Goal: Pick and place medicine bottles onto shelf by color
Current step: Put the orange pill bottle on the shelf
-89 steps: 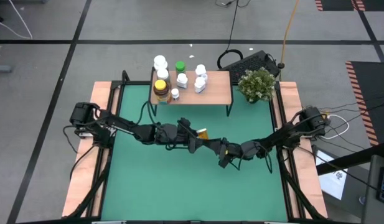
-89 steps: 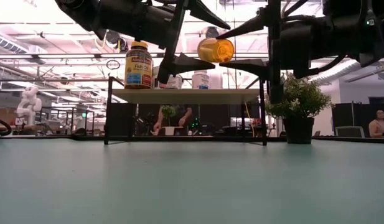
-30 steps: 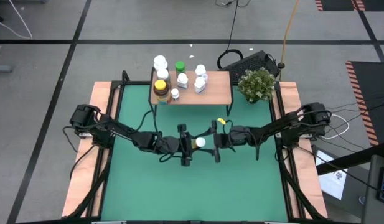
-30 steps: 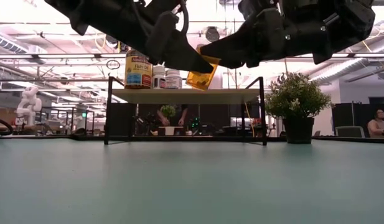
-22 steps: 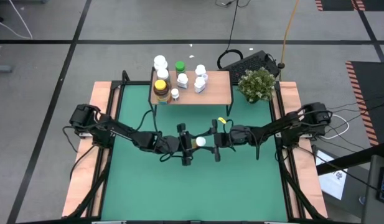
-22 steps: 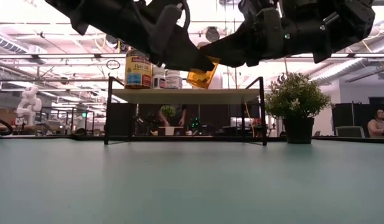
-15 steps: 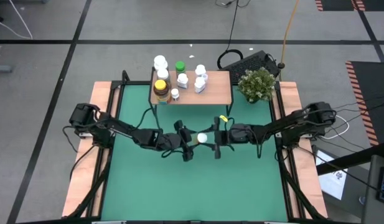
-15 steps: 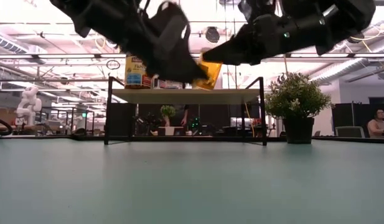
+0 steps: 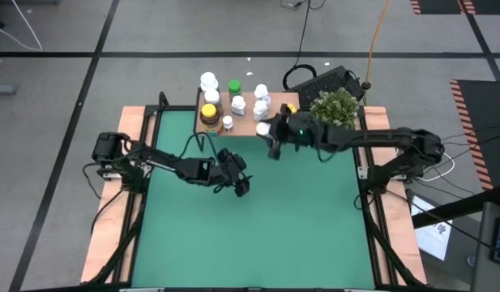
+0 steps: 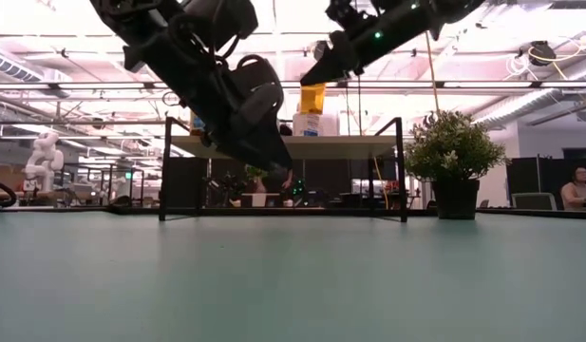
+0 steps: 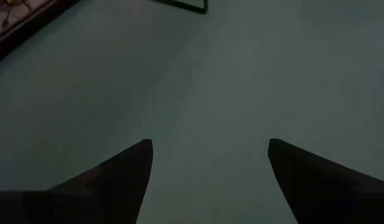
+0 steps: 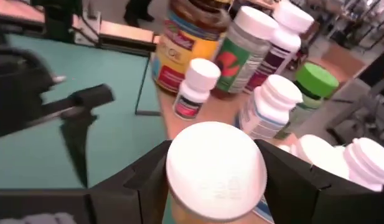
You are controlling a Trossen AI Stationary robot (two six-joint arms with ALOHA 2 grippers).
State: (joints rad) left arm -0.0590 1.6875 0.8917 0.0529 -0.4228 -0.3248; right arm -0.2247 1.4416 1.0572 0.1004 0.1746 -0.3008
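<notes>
Over shelf [image 9: 286, 122], right hand [image 12: 211, 163] grips orange bottle [image 10: 312, 98]; left hand [image 11: 210, 177] gapes empty.

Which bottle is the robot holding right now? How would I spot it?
Find the small wooden shelf at the table's far edge, beside the potted plant. The right gripper hangs over the shelf, shut on an orange bottle with a white cap, the only bottle up in the air.

Left gripper [image 11: 210, 162], jaws spread wide above bare green table [image 11: 241, 74]; black shelf leg [image 11: 182, 5] beyond
</notes>
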